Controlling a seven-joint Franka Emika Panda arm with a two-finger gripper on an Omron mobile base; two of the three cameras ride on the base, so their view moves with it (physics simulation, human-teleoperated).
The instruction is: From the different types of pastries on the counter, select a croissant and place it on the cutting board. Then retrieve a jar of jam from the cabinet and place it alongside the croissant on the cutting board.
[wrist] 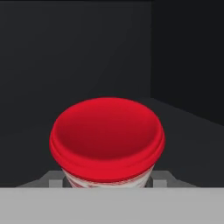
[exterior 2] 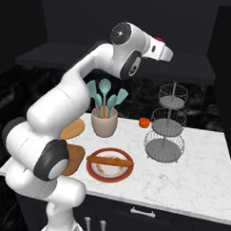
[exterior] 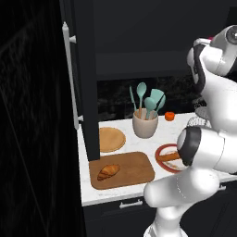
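The jar of jam fills the hand view with its red lid, standing on the dark shelf of the cabinet. My gripper is shut on the jar, one finger pressed to each side just under the lid. In the right base view the gripper reaches up into the cabinet, with a bit of the red lid showing behind it. The croissant lies on the left part of the cutting board on the counter.
The open cabinet door with its silver handle stands left of the board. Behind the board are a round wooden plate, a utensil holder and a small orange object. A baguette stick lies on a red plate; a wire tiered stand is to the right.
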